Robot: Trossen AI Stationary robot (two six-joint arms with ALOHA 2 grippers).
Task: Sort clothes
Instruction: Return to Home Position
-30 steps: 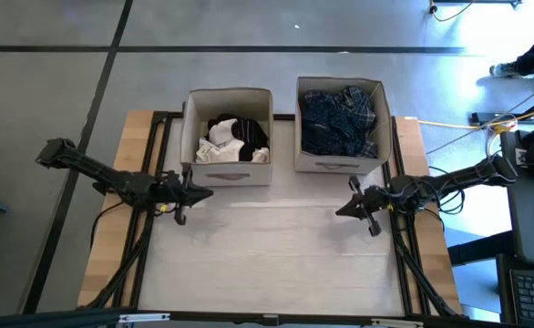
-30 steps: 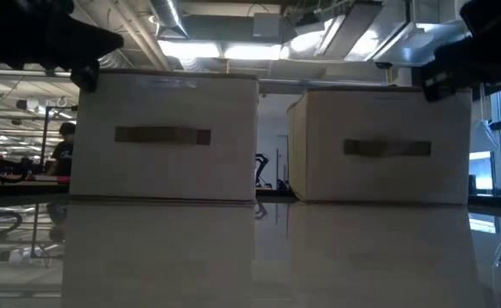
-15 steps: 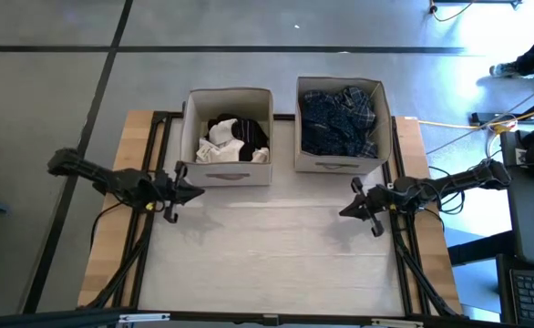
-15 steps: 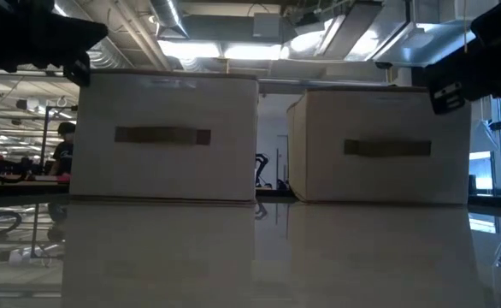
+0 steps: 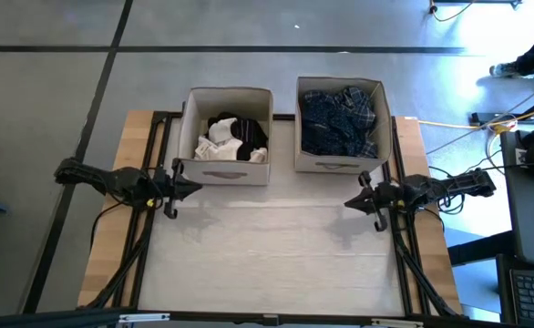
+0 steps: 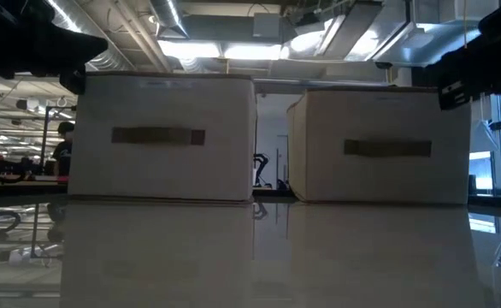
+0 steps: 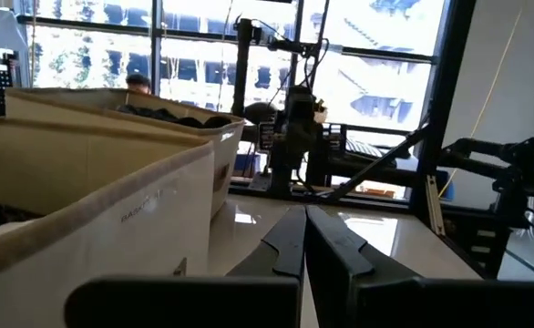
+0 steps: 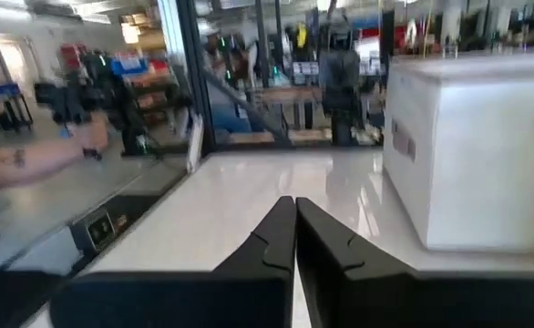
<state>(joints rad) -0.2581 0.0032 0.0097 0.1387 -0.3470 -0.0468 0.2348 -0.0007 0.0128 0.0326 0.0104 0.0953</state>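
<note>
Left gripper (image 5: 191,189) retracted, right gripper (image 5: 350,202) retracted, both closed

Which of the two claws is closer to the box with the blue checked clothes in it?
The right one. The right gripper hangs just in front of that box. The left gripper is farther off, by the front left corner of the other box.
</note>
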